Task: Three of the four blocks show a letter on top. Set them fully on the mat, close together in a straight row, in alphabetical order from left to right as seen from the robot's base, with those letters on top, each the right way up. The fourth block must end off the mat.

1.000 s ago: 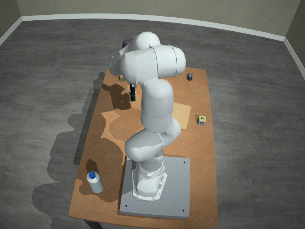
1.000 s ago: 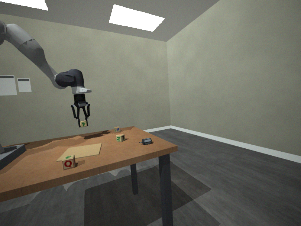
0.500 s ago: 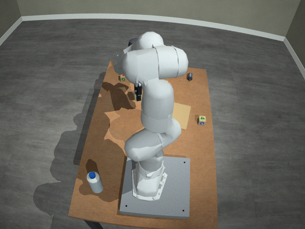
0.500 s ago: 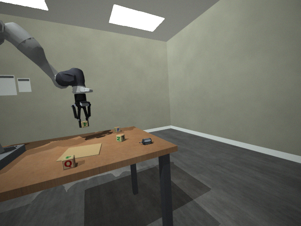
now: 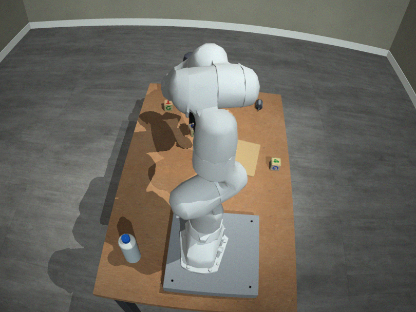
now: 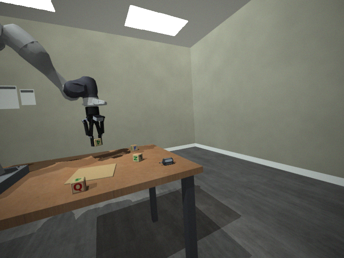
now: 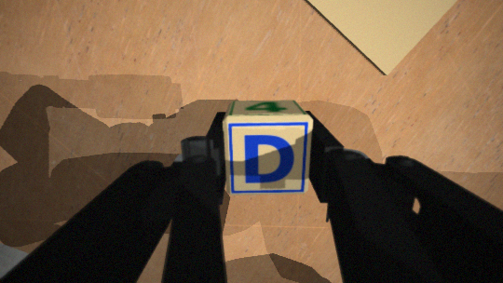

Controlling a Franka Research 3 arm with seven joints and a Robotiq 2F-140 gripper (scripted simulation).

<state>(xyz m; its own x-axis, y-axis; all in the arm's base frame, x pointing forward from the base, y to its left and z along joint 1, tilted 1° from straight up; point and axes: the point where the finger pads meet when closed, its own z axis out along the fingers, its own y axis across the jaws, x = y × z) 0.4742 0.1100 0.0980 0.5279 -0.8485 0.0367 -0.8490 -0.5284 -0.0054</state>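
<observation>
We hold a small cream cube block with a blue D on top (image 5: 191, 130) (image 6: 97, 142) (image 7: 268, 157) above the brown wooden table (image 5: 268, 194) (image 6: 155, 177) (image 7: 140, 42), short of the mat; the black two-finger gripper (image 5: 191, 124) (image 6: 96, 141) (image 7: 263, 130), partly open, grips opposite sides; likely light, stiff; we judge mid-face holds safest.

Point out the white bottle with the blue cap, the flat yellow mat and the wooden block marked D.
White bottle with blue cap (image 5: 131, 250): top view, body.
Flat yellow mat (image 5: 247, 157) (image 6: 95, 172) (image 7: 387, 28): all views, surface.
Wooden D block (image 6: 97, 142) (image 7: 268, 158): exterior and wrist, faces.
</observation>
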